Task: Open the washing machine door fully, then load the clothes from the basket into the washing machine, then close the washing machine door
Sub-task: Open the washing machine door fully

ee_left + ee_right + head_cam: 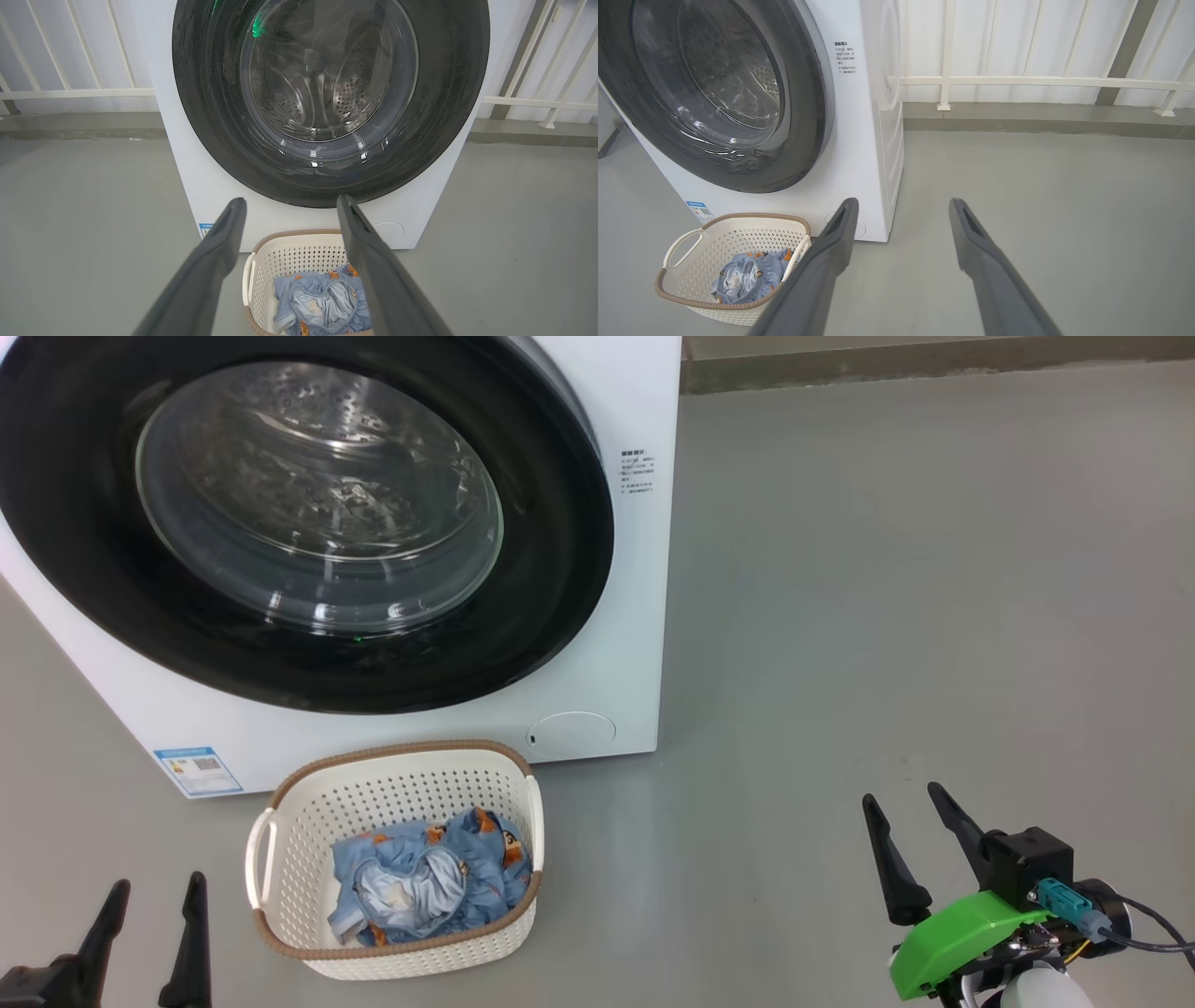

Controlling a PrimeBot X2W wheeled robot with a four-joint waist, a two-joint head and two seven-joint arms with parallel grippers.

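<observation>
The white washing machine (616, 644) stands at the upper left, its round black-rimmed door (560, 551) lying shut against the front. Before it on the floor sits the cream basket (308, 803) holding light blue printed clothes (429, 877). My left gripper (157, 889) is open at the lower left, just left of the basket. At the lower right, well away from the machine, my right gripper (907, 795) is open with nothing between its fingers. The left wrist view looks at the door (210, 116) over the basket (289, 256). The right wrist view has the basket (733, 233) at its lower left.
Grey floor (887, 569) stretches to the right of the machine. A low kerb and white railing (1041, 84) run along the back wall. A small blue label (198, 770) marks the machine's lower left corner, and a round service flap (571, 733) sits at its lower right.
</observation>
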